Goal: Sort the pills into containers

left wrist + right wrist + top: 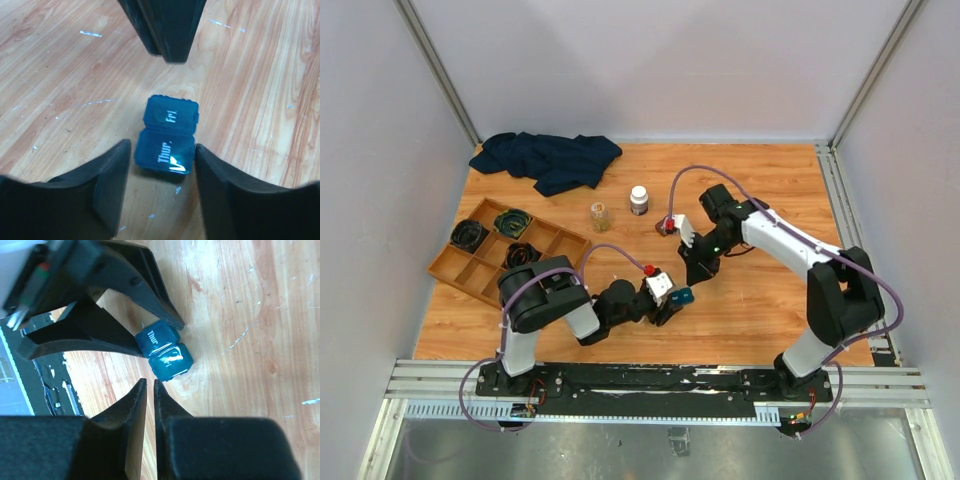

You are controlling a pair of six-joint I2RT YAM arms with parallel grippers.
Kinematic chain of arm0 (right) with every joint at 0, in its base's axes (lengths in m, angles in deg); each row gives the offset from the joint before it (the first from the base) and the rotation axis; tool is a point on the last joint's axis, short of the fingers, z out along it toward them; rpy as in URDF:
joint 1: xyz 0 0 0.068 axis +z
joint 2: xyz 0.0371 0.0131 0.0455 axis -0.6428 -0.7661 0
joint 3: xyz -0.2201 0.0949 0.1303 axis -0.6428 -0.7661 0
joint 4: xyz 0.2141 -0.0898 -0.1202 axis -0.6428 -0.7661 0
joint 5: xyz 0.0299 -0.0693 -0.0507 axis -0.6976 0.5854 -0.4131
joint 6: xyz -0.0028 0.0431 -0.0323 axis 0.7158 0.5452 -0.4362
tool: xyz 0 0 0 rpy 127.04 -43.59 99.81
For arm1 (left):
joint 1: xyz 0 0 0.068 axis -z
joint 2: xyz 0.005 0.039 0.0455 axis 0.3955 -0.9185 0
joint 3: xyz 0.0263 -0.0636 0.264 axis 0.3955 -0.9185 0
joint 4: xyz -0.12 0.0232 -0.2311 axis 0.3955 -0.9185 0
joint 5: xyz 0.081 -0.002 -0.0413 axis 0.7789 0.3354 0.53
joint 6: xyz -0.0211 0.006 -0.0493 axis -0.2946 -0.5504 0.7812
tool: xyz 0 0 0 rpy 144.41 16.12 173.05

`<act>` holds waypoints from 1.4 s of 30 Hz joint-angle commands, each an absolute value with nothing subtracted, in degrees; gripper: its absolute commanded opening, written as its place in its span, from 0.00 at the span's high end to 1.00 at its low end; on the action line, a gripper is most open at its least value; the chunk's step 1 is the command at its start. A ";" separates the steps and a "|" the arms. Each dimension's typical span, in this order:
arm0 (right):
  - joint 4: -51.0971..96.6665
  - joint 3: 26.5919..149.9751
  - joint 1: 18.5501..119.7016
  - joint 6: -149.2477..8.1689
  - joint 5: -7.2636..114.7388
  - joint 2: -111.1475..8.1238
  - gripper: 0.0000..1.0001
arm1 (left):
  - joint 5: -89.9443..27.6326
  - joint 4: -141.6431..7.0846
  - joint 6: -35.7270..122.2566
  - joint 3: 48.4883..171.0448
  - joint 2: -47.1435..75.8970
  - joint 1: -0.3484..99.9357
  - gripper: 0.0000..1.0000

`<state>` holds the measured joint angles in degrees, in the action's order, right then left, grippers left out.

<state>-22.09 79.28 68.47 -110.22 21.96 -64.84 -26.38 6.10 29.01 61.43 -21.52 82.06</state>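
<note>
The teal hinged case (167,135), its two lids marked "Thur" and "Fri", lies shut on the wooden table. It also shows in the top view (682,294) and the right wrist view (165,351). My left gripper (162,148) is open, its fingers either side of the case's "Thur" end; the right finger (212,180) is close against it. My right gripper (149,382) is shut and empty, its tips just short of the case's "Fri" end, and shows as a dark shape (165,30) in the left wrist view. No loose pills are visible.
A white-capped pill bottle (639,200) and a small glass jar (600,216) stand behind the grippers. A wooden compartment tray (470,268) with dark coils is at the left. A dark blue cloth (548,160) lies at the back left. A small object (665,226) lies by the right arm.
</note>
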 commanded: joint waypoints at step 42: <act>-13.34 104.99 50.05 -90.13 23.38 -28.57 0.02 | -53.22 -61.71 63.30 100.05 37.25 51.53 0.01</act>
<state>-11.01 99.67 51.16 -96.27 25.83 -28.49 -49.68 -56.74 61.16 96.75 36.00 51.87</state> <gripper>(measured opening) 0.983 0.992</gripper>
